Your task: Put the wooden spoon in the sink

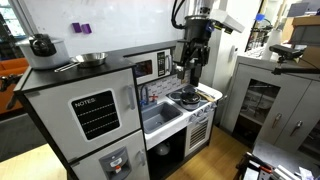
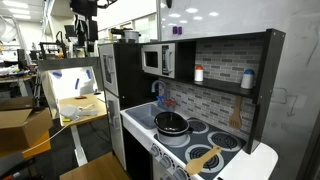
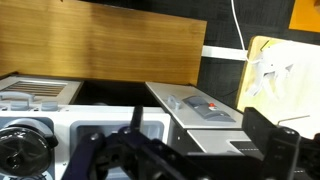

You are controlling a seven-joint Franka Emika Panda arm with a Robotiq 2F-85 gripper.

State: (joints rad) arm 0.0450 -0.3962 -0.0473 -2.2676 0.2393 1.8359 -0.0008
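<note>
Spoon point(image 2: 205, 158) lies on the near front corner of the stove point(image 2: 222, 140), just apart from the pan point(image 2: 172, 123). Past the pan sits the sink point(image 1: 160, 117). Farther off, my fingers point(image 1: 188, 72) hang spread wide and empty high up near the front of the toy fridge.

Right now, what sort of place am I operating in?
Probably a lab or workshop, not a real home kitchen. The kitchen is a toy playset, with its sink and toy stove, and around it stand a grey cabinet and cardboard boxes.
</note>
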